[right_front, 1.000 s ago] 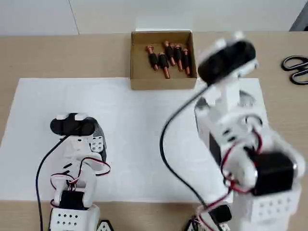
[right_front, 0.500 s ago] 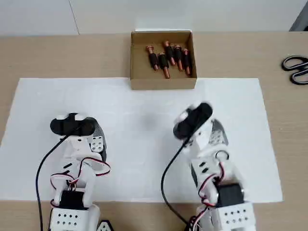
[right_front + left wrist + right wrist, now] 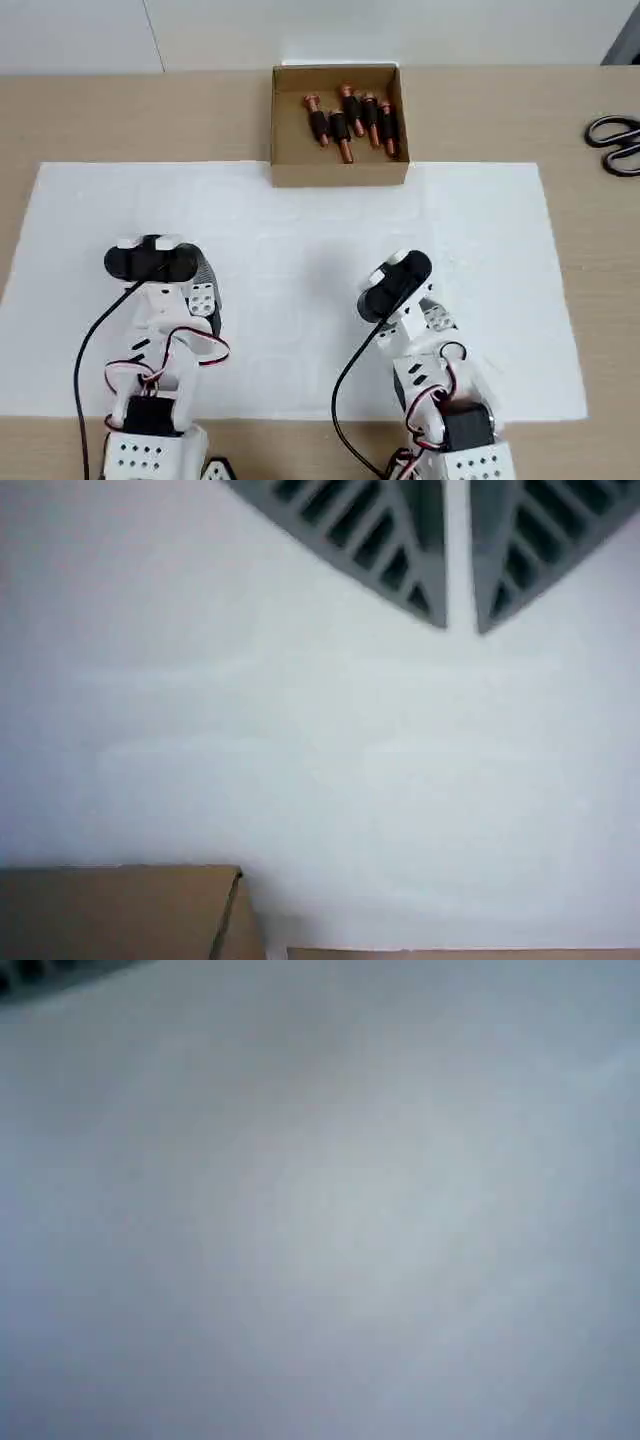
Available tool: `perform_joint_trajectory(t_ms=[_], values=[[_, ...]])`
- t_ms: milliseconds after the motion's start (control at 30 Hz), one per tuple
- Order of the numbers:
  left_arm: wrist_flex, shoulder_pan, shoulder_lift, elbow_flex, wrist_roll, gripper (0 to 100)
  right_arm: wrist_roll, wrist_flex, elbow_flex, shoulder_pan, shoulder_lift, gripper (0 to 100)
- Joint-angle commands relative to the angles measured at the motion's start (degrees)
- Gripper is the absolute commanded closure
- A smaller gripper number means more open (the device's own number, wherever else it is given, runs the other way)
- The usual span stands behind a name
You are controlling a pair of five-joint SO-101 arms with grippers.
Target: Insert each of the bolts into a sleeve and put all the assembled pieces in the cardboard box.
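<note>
Five sleeved bolts [image 3: 340, 127] lie in the cardboard box [image 3: 300, 174] at the far centre, so the task looks done. Both arms sit folded near. The left gripper [image 3: 460, 628] is closed and empty, and whether the right gripper [image 3: 437, 318] is open or closed cannot be told.

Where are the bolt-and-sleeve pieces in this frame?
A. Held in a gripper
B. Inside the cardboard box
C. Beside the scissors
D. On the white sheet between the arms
B: the bolt-and-sleeve pieces lie side by side inside the cardboard box, beyond the far edge of the white sheet.
</note>
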Motion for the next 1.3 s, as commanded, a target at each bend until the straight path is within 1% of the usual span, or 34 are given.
perform_joint_trajectory(t_ms=[0,100,1267], values=[[2.55,0.35,-0.62,-0.22,-0.09,99,0.53,0.31,0.26,0.57,-0.84,97.8],[5.54,0.35,-0.79,-0.31,-0.09,99,0.62,0.48,0.26,0.57,-0.84,97.3],[5.54,0.35,-0.79,-0.31,-0.09,99,0.70,0.22,0.26,0.57,-0.84,97.3]])
